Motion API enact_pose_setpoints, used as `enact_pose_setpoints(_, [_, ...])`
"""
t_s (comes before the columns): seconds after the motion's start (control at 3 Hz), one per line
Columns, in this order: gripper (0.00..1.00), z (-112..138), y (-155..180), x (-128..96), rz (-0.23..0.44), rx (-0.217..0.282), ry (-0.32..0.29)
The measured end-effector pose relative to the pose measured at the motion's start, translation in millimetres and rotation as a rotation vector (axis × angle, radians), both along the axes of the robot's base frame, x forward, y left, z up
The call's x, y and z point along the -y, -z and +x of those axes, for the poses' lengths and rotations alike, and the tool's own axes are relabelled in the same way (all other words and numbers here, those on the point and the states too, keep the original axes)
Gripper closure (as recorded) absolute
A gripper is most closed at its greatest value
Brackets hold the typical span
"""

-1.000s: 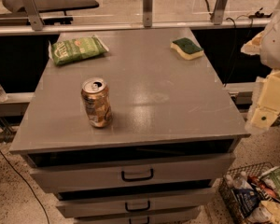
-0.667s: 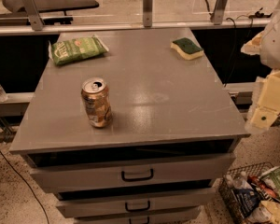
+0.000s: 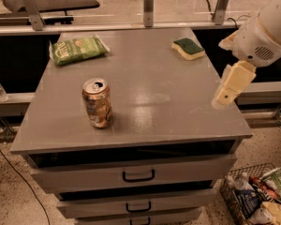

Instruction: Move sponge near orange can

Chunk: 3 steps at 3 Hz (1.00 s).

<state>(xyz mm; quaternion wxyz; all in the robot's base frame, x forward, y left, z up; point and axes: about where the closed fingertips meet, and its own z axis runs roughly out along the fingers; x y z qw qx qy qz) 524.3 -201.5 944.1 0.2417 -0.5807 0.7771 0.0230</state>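
Gripper (image 3: 223, 95) has shifted in over the table (image 3: 145, 88) right edge, open; sponge (image 3: 188, 48) unmoved at far right corner, well apart from upright orange can (image 3: 97, 102) front-left, green chip bag (image 3: 77, 49) far-left.

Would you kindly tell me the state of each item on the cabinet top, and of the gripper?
Sponge: lying flat, green side up, back right, not held.
Orange can: upright, front left, apart from the sponge.
Chip bag: lying flat, back left.
Gripper: in the air at the cabinet's right edge, touching nothing.
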Motion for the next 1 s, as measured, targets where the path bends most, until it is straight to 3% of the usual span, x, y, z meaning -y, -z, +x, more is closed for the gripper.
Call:
enact_pose_setpoints(0.33, [0.0, 74.5, 19.2, -20.1, 0.133, 0.094, 0.018])
enact_pose_setpoints(0.67, [0.0, 122.2, 28.9, -33.3, 0.202, 0.148, 0.005])
enact_pose_setpoints(1.0, [0.0, 131.5, 32.1, -34.3, 0.214, 0.154, 0.005])
